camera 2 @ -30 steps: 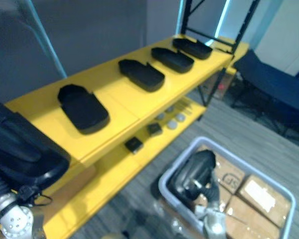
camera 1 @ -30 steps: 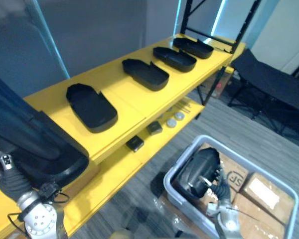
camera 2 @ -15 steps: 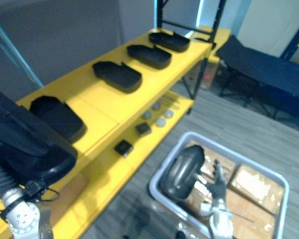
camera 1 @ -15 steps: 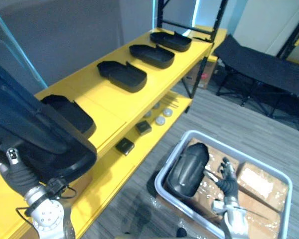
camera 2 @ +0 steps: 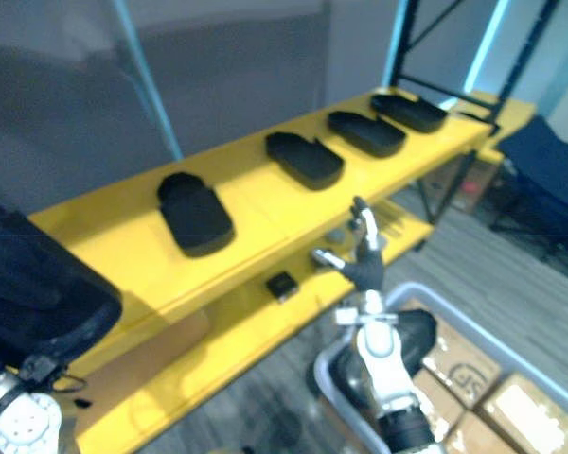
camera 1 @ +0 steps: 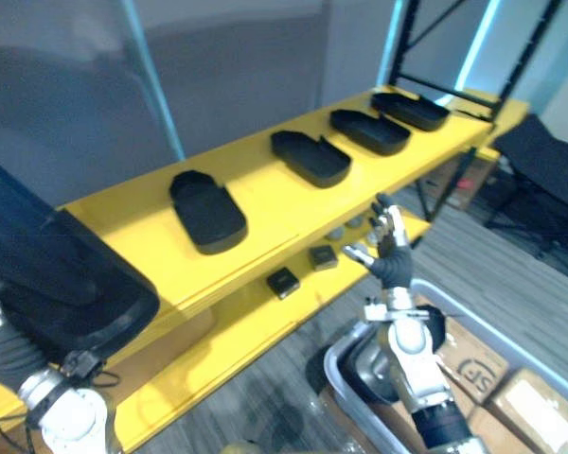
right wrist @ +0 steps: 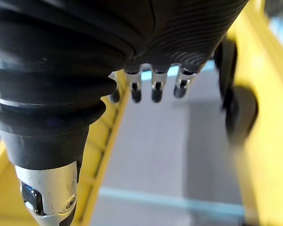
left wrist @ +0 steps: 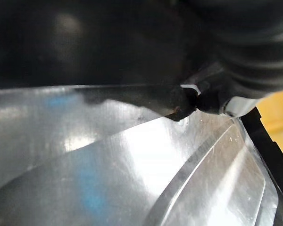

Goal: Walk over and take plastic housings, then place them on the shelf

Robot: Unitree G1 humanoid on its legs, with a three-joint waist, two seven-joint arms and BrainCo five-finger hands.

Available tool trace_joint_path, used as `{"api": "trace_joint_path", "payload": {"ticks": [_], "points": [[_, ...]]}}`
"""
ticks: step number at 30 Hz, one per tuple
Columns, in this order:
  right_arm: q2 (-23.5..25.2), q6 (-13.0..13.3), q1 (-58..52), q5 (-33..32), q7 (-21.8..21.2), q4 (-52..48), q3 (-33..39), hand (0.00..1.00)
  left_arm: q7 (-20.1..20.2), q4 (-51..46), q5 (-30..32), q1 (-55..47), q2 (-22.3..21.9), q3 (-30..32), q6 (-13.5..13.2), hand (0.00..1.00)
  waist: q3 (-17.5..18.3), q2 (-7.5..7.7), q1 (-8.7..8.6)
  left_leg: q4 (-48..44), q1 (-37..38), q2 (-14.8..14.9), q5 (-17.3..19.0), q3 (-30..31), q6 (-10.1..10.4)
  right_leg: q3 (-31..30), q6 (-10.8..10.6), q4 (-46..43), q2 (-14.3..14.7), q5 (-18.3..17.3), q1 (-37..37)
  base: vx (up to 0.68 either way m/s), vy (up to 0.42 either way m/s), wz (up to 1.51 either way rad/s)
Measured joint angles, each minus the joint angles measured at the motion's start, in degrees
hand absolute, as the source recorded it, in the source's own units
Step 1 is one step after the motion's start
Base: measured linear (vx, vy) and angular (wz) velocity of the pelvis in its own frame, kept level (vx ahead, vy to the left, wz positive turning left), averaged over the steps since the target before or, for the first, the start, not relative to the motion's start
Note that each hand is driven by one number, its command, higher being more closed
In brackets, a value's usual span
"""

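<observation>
A large black plastic housing [camera 1: 62,279] is held up at the lower left on my left hand [camera 1: 9,355], which sits under it; its glossy shell [left wrist: 108,165] shows right against the wrist. Several more black housings [camera 1: 206,210] lie in a row on the yellow upper shelf [camera 1: 256,194]. My right hand [camera 1: 388,251] is raised in front of the lower shelf, open and empty, fingers spread. Behind its forearm another housing [camera 1: 371,367] leans inside the grey bin [camera 1: 459,305].
Two small black boxes [camera 1: 283,281] and some round discs [camera 1: 336,232] lie on the lower yellow shelf [camera 1: 227,345]. Cardboard boxes [camera 1: 473,355] fill the bin. A black rack upright [camera 1: 402,43] and a black cot [camera 1: 544,156] stand at the right.
The camera has swung. My right hand has risen out of the bin to shelf height, leaving the housing there. The left arm still carries its housing.
</observation>
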State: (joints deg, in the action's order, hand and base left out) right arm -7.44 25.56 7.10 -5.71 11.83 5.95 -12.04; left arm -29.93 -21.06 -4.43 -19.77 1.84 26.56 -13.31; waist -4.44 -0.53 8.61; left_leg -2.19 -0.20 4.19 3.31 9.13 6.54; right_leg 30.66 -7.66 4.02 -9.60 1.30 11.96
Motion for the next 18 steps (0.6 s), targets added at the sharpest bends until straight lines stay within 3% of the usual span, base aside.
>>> {"api": "trace_joint_path", "payload": {"ticks": [3,5,12,15,18], "points": [[0.84,-1.79,0.02,2.21,1.81,1.70,-1.01,0.00,2.37,0.82,-1.04,-0.64,-0.27,0.68,-0.52,1.00,0.29,0.82,1.62,2.16,-0.21,-0.34,-2.35,-1.66,-0.17,2.31,-0.58,-1.46,-1.30,-0.82,0.04,0.02,0.052,0.55],[1.69,-1.96,0.02,2.85,2.03,2.73,-1.72,0.00,3.85,0.83,-2.07,-0.62,-0.26,0.96,-0.94,1.00,0.44,1.29,1.62,2.89,-0.43,-0.95,-3.56,-1.91,-0.32,3.01,-0.67,-2.44,-2.09,-1.16,-0.28,0.06,0.058,0.31],[2.20,-3.66,-0.20,3.13,1.36,4.25,-2.01,0.00,6.57,0.84,-1.96,-0.04,0.02,-0.92,-1.30,1.00,0.32,1.81,1.06,3.95,1.19,-1.79,-4.16,-5.33,-0.44,0.87,-0.64,-4.01,-4.10,-1.20,-1.46,0.03,0.045,-0.14],[2.52,-4.14,-0.94,3.01,-0.96,4.25,-1.96,0.00,6.31,1.08,-1.86,0.37,0.04,-1.12,-1.29,1.00,0.23,1.85,-0.18,4.72,1.59,-1.58,-4.13,-6.82,-0.48,-0.94,-0.58,-4.27,-4.08,-1.27,-2.32,-0.01,0.005,-0.26],[2.35,-4.24,-3.60,1.86,-2.56,4.25,-1.53,0.00,6.23,2.09,-1.41,2.15,0.13,-3.13,-1.19,1.00,0.18,1.96,-0.38,5.86,2.24,-1.66,-4.09,-7.00,-0.70,-1.10,-0.53,-5.07,-4.40,-1.82,-2.48,0.00,0.004,-0.05]]}}
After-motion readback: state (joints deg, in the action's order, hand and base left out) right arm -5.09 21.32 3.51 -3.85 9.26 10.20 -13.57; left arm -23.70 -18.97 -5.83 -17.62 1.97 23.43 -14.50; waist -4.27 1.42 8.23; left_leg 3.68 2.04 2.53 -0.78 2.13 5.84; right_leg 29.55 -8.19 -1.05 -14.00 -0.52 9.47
